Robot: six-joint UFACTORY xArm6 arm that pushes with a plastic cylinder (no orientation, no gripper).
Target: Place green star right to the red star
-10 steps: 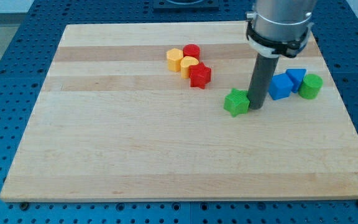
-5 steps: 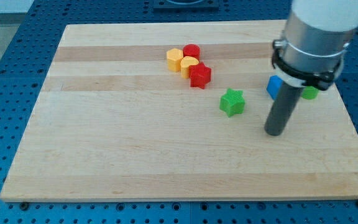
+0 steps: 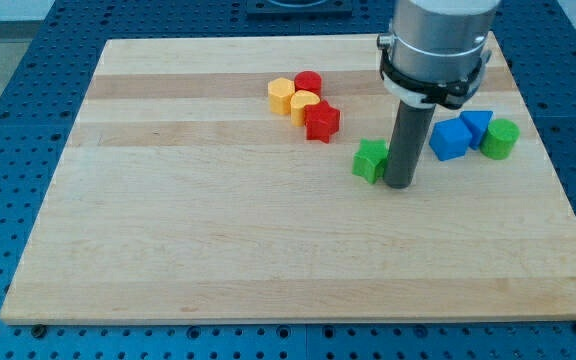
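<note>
The green star (image 3: 370,160) lies on the wooden board (image 3: 218,230), below and to the right of the red star (image 3: 321,122). A gap of bare board separates the two stars. My tip (image 3: 400,183) stands right against the green star's right side, and the rod hides part of that star.
Two yellow blocks (image 3: 281,94) (image 3: 304,105) and a red cylinder (image 3: 308,83) cluster just up-left of the red star. Two blue blocks (image 3: 450,139) (image 3: 476,125) and a green cylinder (image 3: 501,138) sit near the board's right edge, to the right of my rod.
My tip swung out to the lower right, away from the green star, then came back left against its right side. The green star shifted slightly left.
</note>
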